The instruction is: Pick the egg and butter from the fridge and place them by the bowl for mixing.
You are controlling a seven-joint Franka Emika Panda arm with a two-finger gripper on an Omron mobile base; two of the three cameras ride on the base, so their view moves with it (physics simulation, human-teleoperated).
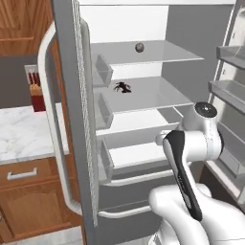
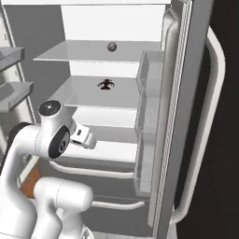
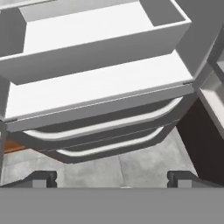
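Note:
The fridge point(image 1: 184, 43) stands open, its white shelves facing me. The egg point(image 1: 139, 47), a small speckled oval, rests on the top shelf near the back; from the right it is the egg point(image 2: 112, 46) at mid-shelf. My gripper point(image 3: 113, 179) is open with nothing between its widely spaced fingertips point(image 3: 41, 177). It hangs in front of the fridge's lower part, well below the egg, and looks down at the white lower shelf and the drawers point(image 3: 100, 87). The butter and the bowl are out of view.
A dark red-brown spiky item point(image 1: 123, 86) lies on the second shelf. Clear door bins point(image 1: 103, 69) line the left door, more bins point(image 1: 229, 91) the right door. A marble counter point(image 1: 24, 134) over wooden cabinets holds a red knife block. Curved drawer handles point(image 3: 109, 127) jut forward.

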